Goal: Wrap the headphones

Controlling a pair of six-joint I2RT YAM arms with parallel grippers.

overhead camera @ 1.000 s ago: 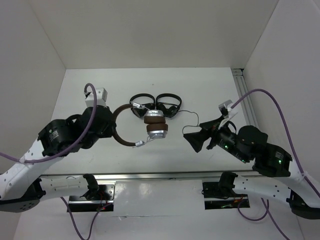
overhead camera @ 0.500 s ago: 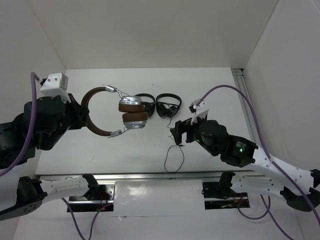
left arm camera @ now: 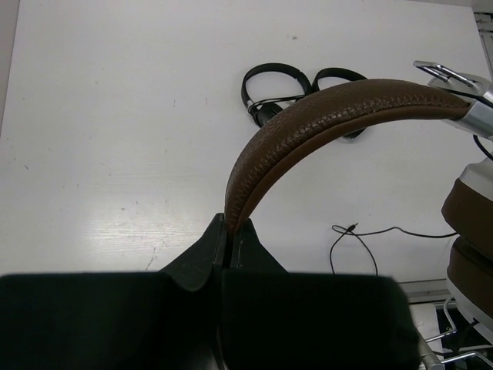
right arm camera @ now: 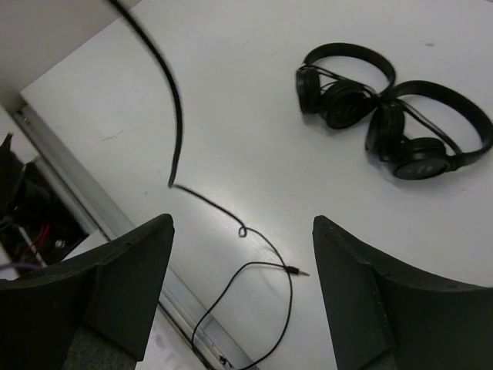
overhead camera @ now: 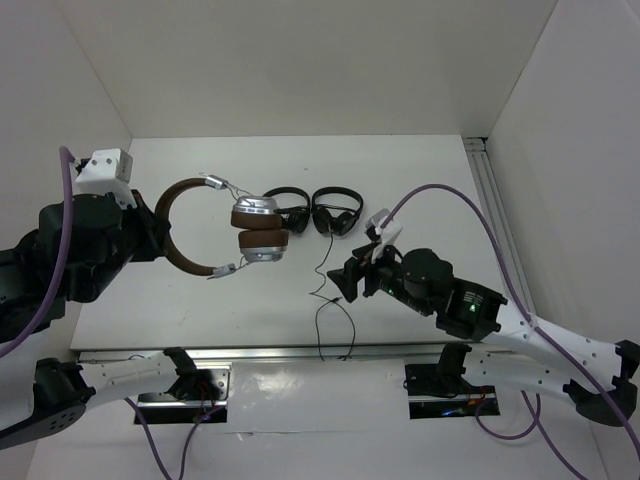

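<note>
Aloft, headphones (overhead camera: 262, 242) in left gripper (left arm camera: 229, 245), cable (overhead camera: 322, 300) dangling

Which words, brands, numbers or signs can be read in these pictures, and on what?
None can be read. The brown headphones, the two black headphones and the table show no legible text; a faint mark on one black earcup is too blurred to read.

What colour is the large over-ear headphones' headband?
Brown; the headband shows best in the left wrist view.
</note>
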